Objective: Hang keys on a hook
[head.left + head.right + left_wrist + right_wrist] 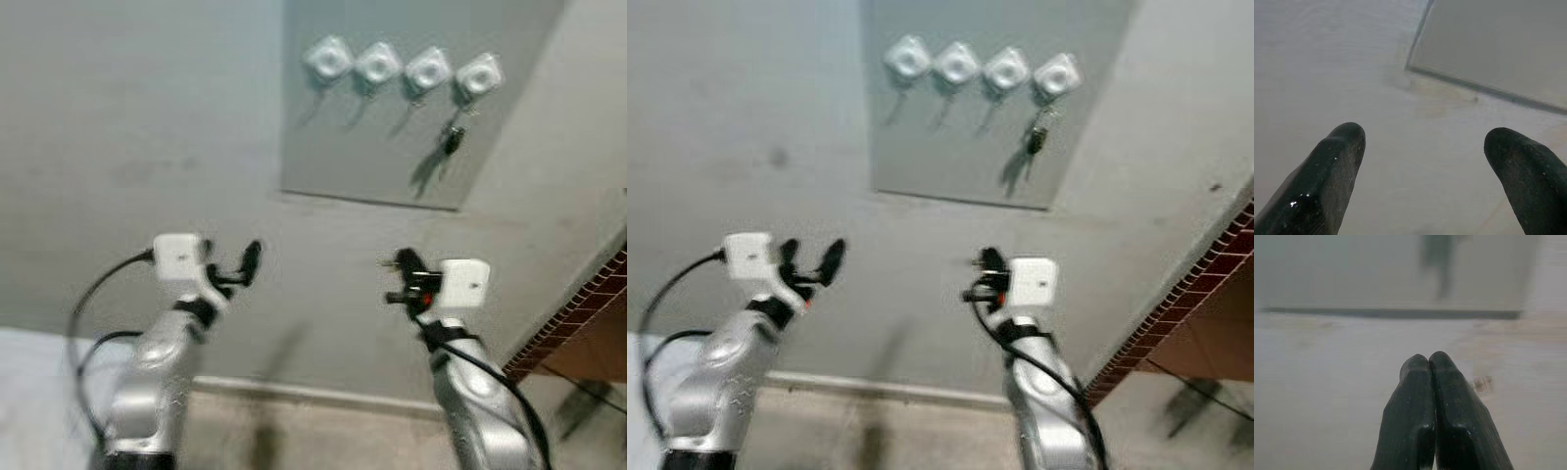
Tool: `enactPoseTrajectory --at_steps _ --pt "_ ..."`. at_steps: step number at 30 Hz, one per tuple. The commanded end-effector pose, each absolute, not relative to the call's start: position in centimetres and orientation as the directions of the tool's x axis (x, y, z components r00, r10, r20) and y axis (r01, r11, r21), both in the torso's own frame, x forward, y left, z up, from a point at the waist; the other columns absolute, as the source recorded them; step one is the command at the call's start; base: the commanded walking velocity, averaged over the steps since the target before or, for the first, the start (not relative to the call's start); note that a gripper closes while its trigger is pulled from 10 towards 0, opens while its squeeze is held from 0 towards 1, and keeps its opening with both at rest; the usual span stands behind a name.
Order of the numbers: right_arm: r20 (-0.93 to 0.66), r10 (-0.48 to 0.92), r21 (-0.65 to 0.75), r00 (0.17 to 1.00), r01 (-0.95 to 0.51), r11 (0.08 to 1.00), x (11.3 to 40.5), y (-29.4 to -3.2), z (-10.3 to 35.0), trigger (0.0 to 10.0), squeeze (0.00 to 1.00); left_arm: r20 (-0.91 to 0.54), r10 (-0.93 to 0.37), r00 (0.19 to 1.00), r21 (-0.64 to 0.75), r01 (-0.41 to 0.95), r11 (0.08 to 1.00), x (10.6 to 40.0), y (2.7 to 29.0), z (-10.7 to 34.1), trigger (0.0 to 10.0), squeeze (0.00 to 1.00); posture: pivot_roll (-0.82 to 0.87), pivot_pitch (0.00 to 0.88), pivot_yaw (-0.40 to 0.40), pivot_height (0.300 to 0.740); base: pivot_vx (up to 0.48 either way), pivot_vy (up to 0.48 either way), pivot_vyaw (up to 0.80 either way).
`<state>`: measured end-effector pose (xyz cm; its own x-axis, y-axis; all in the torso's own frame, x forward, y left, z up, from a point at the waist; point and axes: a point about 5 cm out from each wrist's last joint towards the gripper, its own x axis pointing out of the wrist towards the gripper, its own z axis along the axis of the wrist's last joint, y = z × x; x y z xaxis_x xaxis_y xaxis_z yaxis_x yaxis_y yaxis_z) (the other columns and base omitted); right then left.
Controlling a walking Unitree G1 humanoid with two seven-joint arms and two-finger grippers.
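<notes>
- A grey panel is being shown mounted on a pale wall, with four white hooks set in a row along its top.
- The keys are being seen hanging from the rightmost hook, their shadow being cast on the panel below them; the picture is blurred, so finer detail cannot be told.
- The left gripper is being held up before the wall, below the panel and well apart from the keys; its two black fingers are being kept spread wide, with nothing between them.
- The right gripper is being held at about the same height, below the panel's right part; its fingers are being pressed together tip to tip, and nothing is being gripped.
- The panel's lower edge is being shown ahead of both grippers in the wrist views.
- A brick-patterned surface is being seen at the right, and a floor at the wall's foot.
</notes>
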<state>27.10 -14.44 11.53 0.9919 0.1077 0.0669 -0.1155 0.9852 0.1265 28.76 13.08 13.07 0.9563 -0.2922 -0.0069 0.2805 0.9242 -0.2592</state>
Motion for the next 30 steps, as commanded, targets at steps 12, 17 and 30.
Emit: enactPoseTrajectory --at_steps 12,17,30 --pt "0.099 0.142 0.135 0.985 -0.154 0.979 27.2 -13.3 12.3 10.0 0.0 0.003 -0.268 0.963 -0.209 0.263 0.942 28.4 14.0 13.4 10.0 0.0 0.01 0.0 -0.044 0.732 0.054 0.0 0.0" --pt "0.099 0.148 0.136 0.984 -0.16 0.978 27.2 -13.3 12.3 10.0 0.0 0.028 -0.31 0.95 -0.192 0.309 0.931 28.2 13.5 13.9 10.0 0.0 0.01 0.0 -0.045 0.732 0.0 0.0 0.0" --pt "0.184 0.289 0.131 0.94 -0.315 0.94 27.6 -12.7 14.5 10.0 0.0 0.124 -0.495 0.86 -0.105 0.507 0.855 27.5 10.8 16.8 10.0 0.0 0.01 0.0 -0.052 0.732 0.0 0.0 0.0"
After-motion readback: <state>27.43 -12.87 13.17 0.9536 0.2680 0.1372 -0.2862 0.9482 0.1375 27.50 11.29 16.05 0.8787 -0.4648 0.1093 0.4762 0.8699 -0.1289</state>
